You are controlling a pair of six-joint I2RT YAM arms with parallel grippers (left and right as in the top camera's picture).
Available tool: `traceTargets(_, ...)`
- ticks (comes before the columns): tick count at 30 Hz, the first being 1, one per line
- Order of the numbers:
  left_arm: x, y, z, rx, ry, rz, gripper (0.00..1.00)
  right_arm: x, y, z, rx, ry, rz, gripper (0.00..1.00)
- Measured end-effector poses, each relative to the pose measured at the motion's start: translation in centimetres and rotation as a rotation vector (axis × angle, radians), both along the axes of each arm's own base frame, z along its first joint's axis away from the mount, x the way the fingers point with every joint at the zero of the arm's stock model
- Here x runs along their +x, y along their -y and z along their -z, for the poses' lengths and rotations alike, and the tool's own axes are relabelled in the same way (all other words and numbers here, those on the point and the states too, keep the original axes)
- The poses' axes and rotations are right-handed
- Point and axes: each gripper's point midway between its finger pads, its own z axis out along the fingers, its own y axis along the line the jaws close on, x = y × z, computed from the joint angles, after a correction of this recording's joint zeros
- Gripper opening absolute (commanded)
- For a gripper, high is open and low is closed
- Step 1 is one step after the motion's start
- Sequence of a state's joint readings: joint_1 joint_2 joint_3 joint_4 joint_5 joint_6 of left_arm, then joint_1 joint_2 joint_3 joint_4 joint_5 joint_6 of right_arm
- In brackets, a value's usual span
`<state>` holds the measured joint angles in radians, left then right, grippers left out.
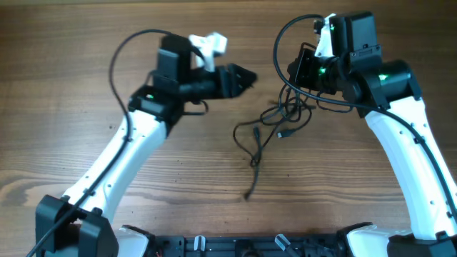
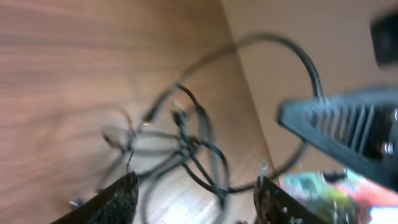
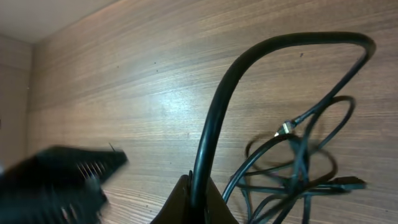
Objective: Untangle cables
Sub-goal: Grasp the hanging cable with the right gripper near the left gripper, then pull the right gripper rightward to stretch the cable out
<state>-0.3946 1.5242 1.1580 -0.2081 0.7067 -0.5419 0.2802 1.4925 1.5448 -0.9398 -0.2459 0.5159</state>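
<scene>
Black and shut tight, the right gripper (image 3: 194, 202) clamps one strand at its view's bottom edge; the left gripper (image 2: 196, 200) hangs open, empty. Centre-right on the wooden surface (image 1: 71, 143), the cables (image 1: 289, 108) lie knotted: light, limp, snag-prone, probably best taken near a loose end.

- Left wrist view: cables (image 2: 186, 149) motion-blurred; left hand (image 2: 194, 183) cropped by the lower edge.
- Right wrist view: right hand (image 3: 194, 202) mostly cut off below; hold on thick cable (image 3: 217, 106) unconfirmed.
- Overhead: plug ends (image 1: 283, 134) too small to identify.
</scene>
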Motion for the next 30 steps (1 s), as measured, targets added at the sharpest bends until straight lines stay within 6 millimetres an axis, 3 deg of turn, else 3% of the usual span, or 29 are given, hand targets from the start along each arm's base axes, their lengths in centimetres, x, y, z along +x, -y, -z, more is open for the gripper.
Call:
traceTargets(4, -3.2, 4.3, 0.5, 0.034, 0.009, 0.076, 0.6, -0.2, -0.5, -0.1, 0.023, -0.007, -0.02, 0.04)
traceTargets(7, -3.6, 5.5, 1.1, 0.063, -0.014, 0.033, 0.6, -0.4, -0.8, -0.2, 0.04, -0.011, -0.034, 0.04)
traceTargets(11, -2.9, 5.4, 2.7, 0.073, -0.105, -0.039, 0.58, -0.5, -1.0, -0.3, 0.05, -0.011, -0.044, 0.04)
traceTargets(16, -2.9, 5.4, 6.3, 0.116, -0.243, -0.083, 0.57, -0.3, -1.5, -0.7, 0.073, 0.007, -0.066, 0.04)
traceTargets(25, -3.9, 6.5, 8.7, 0.171, -0.29, -0.085, 0.56, -0.5, -3.2, -2.6, 0.195, 0.041, -0.18, 0.04)
traceTargets(30, -3.3, 5.2, 9.8, 0.234, -0.292, -0.153, 0.52, -0.3, 0.2, -7.9, 0.287, 0.155, -0.165, 0.04)
